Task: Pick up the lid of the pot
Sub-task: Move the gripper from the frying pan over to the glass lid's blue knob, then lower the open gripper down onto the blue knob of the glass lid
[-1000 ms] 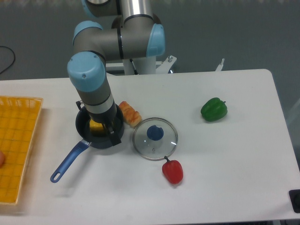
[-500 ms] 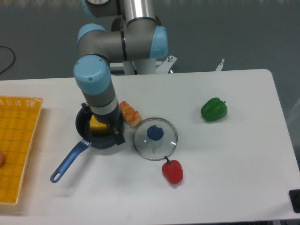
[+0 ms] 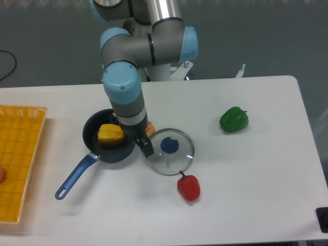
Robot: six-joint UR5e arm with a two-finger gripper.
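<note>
Where the hand (image 3: 131,135) overlaps it, the pot lid (image 3: 171,161) is hidden — slightly.

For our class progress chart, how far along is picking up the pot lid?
Nothing looks finished: the lid lies on the table. In hand, apparently, is the approach: the gripper hangs between the pan and the blue knob, jaws apart. Left: reaching the knob, closing on it and lifting.

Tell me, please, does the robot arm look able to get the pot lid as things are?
Probably yes: the claw looks open near the lid, and nothing visible stands between it and the blue knob.
</note>
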